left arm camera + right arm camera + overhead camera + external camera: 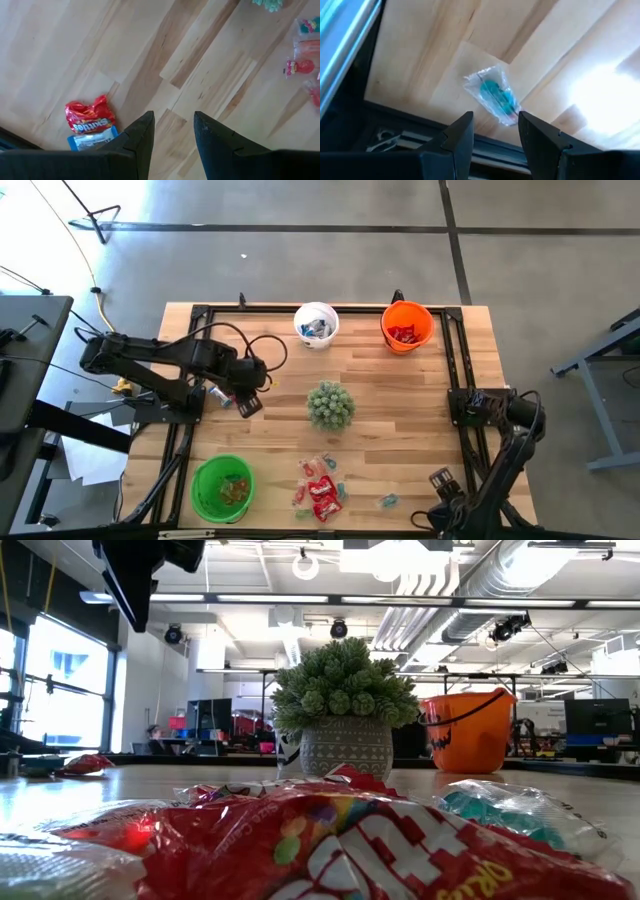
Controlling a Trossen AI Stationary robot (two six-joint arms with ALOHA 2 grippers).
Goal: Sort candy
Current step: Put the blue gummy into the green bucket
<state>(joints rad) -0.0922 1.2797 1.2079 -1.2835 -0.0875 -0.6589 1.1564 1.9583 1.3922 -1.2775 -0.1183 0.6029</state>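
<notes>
A heap of candy [320, 485], mostly shiny red packets, lies near the table's front edge and fills the foreground of the low view [330, 840]. One clear packet of blue candy [387, 500] lies to its right. My right gripper [442, 479] hangs open above and beside this packet [495, 95], touching nothing. My left gripper [238, 401] hangs open over the left middle of the table. A red packet [90, 116] and a blue-and-white wrapper [92, 141] lie flat on the wood beside its fingers [145, 135], untouched.
A white bucket [316, 323] and an orange bucket [406, 326] stand at the far edge, both with candy inside. A green bucket [222, 487] stands at the near left. A green spiky plant [330, 405] in a pot stands mid-table. A black frame [462, 360] runs along the table's sides.
</notes>
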